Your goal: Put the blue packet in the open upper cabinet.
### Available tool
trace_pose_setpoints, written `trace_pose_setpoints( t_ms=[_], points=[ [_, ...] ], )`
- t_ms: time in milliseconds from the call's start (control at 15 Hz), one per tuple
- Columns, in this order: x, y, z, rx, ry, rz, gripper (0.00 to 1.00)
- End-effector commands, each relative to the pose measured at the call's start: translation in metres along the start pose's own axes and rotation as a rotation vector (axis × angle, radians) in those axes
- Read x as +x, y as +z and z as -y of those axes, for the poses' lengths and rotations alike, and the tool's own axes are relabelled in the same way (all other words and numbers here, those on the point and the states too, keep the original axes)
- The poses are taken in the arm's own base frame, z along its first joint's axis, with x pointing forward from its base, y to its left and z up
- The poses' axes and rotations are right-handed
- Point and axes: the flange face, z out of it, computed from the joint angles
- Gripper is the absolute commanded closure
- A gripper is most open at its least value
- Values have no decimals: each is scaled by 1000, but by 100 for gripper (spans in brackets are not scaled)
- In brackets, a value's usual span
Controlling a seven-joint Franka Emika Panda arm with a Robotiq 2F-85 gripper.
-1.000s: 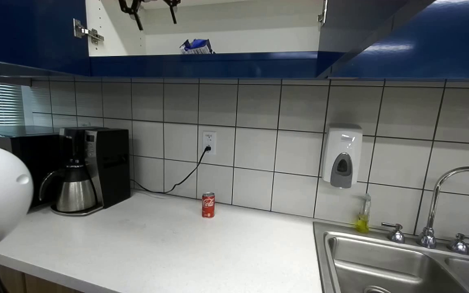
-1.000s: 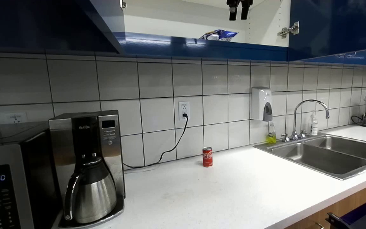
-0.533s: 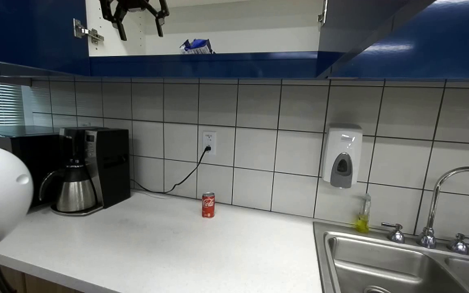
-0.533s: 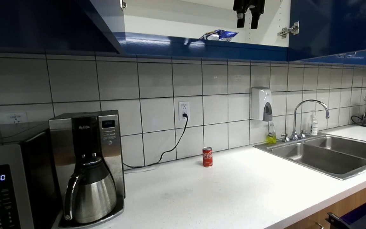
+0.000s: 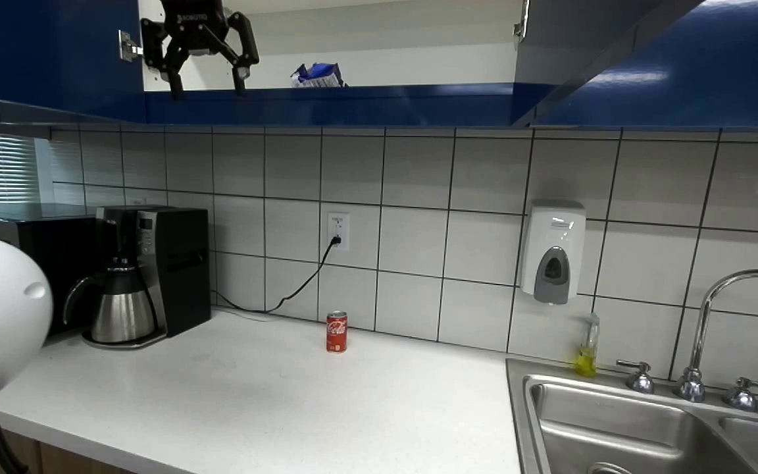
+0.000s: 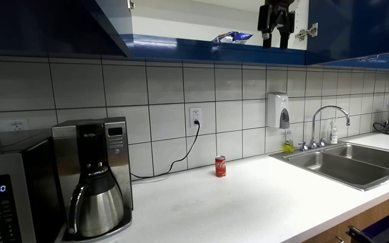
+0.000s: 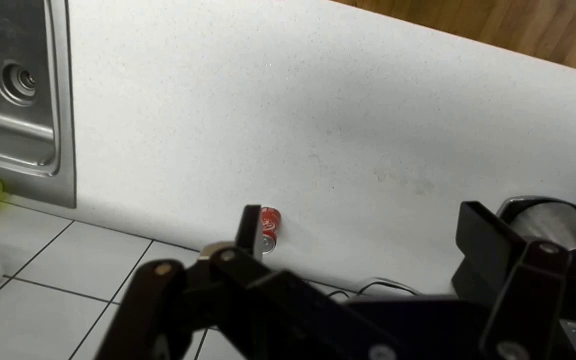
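The blue packet [image 5: 318,74] lies on the floor of the open upper cabinet [image 5: 385,104], just behind its bottom edge. It also shows in an exterior view [image 6: 236,36], crumpled, with its lower part hidden by the edge. The cabinet has dark blue doors and a pale interior [image 6: 174,20]. My gripper [image 5: 208,92] is open and empty in front of the cabinet opening, apart from the packet, with its tips at the bottom edge's height. In the wrist view the gripper [image 7: 362,215] has its fingers wide apart with nothing between them; the packet is out of view there.
A red can [image 5: 336,332] stands on the white counter [image 7: 218,125] below. A coffee maker [image 6: 93,175] and a microwave [image 6: 15,189] stand at one end, a sink [image 6: 343,168] at the other. Open cabinet doors [image 5: 43,52] flank the opening. A soap dispenser [image 6: 278,109] hangs on the wall.
My open gripper has moved down, to the left in an exterior view and to the right in another, away from the packet. The packet and the can have not moved.
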Motion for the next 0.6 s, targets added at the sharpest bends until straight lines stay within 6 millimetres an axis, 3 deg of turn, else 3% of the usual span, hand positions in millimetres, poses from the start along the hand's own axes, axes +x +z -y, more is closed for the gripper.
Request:
trace_pose_setpoints(
  t_ms=[0,400,467,533],
  points=[
    [-22,24,8,13,23,37,0],
    [-38,62,12,49,13,98,0],
    [-26,55,11,34,-8,101,0],
    [-28,60,12,38,-8,109,0]
  ],
)
